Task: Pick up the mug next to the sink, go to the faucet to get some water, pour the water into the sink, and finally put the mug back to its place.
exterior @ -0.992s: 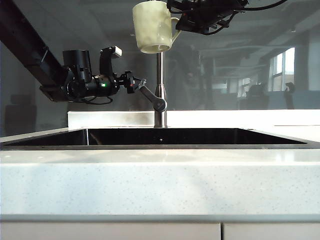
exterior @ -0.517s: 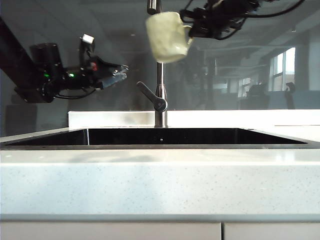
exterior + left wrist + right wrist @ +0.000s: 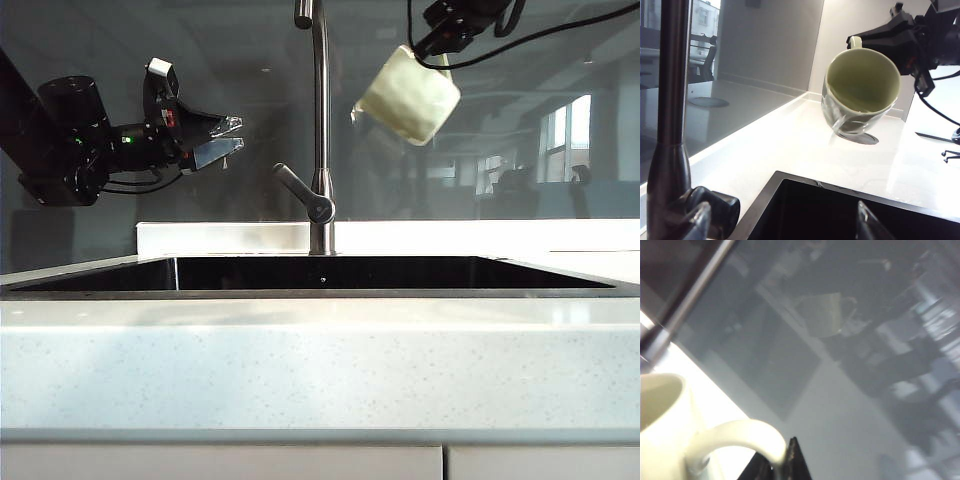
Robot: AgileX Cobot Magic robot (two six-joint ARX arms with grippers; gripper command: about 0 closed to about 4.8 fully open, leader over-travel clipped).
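A: Since a second ago the mug (image 3: pixel 408 95) has swung from in front of the faucet's (image 3: pixel 320 130) top over to that tube's right and tipped over, its mouth now facing left and still somewhat upward. The left tool (image 3: pixel 226 142) has backed away from the lever handle (image 3: pixel 300 192), which it was touching before.

B: Who holds the mug?

A: The right tool (image 3: pixel 777 462), pinched on the handle; in the right wrist view the dark fingers close on the pale loop. In the exterior view that arm comes in from the upper right edge.

B: And the left tool?

A: Spread wide, holding nothing, hanging in the air left of the faucet and above the sink's (image 3: pixel 320 291) left part.

B: Where is the mug relative to the sink?

A: High above the black basin, right of the steel tube. The left wrist view looks straight into its mouth (image 3: pixel 862 80); there is water in it, running out over the lip. A dark round disc (image 3: pixel 857 136) lies on the white counter (image 3: pixel 300 370) behind it.
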